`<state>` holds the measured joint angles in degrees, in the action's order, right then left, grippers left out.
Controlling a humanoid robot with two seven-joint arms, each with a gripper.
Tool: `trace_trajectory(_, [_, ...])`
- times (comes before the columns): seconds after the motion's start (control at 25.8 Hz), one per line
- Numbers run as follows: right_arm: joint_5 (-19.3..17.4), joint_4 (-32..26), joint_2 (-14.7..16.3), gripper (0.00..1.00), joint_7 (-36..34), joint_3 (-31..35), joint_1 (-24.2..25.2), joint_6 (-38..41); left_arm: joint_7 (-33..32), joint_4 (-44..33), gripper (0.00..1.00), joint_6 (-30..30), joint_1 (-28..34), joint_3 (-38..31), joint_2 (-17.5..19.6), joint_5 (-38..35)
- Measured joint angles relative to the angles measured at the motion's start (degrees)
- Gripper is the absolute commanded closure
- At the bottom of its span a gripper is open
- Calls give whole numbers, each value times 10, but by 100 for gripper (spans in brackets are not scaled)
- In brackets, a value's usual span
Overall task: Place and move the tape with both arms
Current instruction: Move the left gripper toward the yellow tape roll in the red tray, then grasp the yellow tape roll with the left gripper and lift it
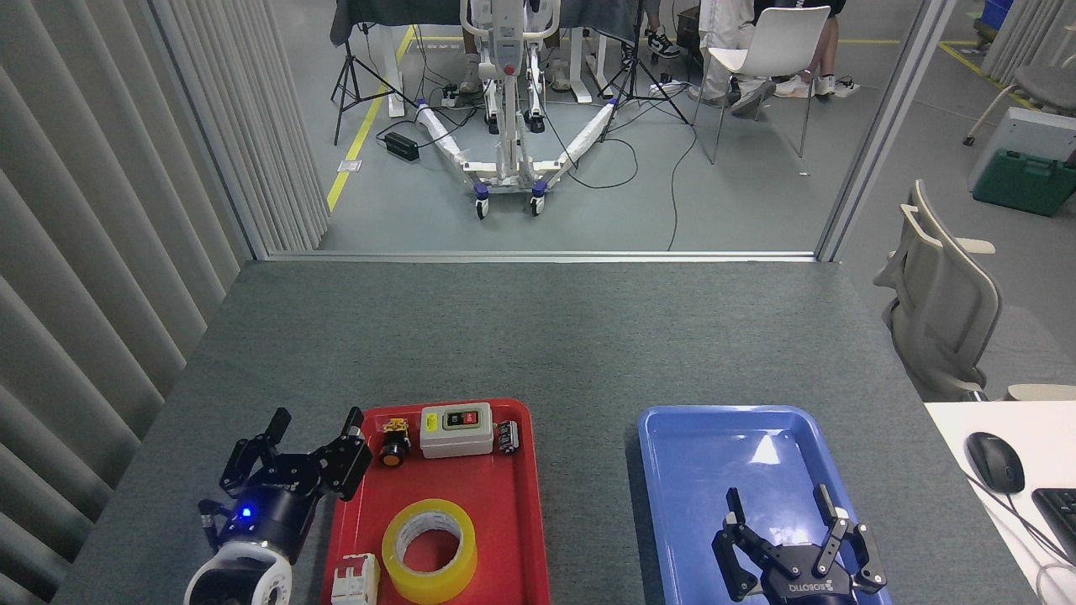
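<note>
While the tape (429,550) lies flat, hole up, in the near part of the red tray (504,504), the left gripper (315,428) is seen spread and empty just left of the tray's rim; the tape sits right of it and nearer the robot. The right gripper (782,512), splayed, empty, hangs over the blue tray (672,470), well apart; left arm judged nearer

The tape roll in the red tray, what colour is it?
The tape is see-through yellow with a white inside ring, clearest in the head view.
</note>
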<state>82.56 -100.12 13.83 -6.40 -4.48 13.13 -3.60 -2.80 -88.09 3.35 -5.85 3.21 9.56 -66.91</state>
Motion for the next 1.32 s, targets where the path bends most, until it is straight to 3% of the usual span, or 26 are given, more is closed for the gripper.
trace_trajectory(0.08, [0, 1, 2, 0, -1, 0, 0, 6, -71, 0, 0, -11, -20, 16, 5, 1])
trace_trajectory(0.23, [0, 2, 3, 0, -4, 0, 1, 12, -276, -1, 0, 12, -64, 29, 19, 2])
trace_trajectory(0.43, [5, 2, 4, 0, -7, 0, 5, 19, -508, 0, 0, 61, -133, 58, 79, 4])
trace_trajectory(0.54, [6, 2, 5, 0, -9, 1, 8, 22, -605, 8, 0, 89, -168, 88, 103, 11])
trace_trajectory(0.74, [7, 3, 5, 0, -12, 2, 15, 23, -657, 75, 0, 164, -208, 134, 105, 22])
trace_trajectory(0.85, [7, 3, 6, 0, -14, 3, 17, 23, -663, 105, 0, 197, -230, 152, 87, 23])
trace_trajectory(1.12, [7, 5, 7, 0, -16, 4, 18, 22, -667, 200, 0, 212, -259, 155, 36, 25])
trace_trajectory(1.32, [7, 5, 7, 0, -16, 4, 17, 21, -667, 213, 0, 215, -261, 156, 17, 25])
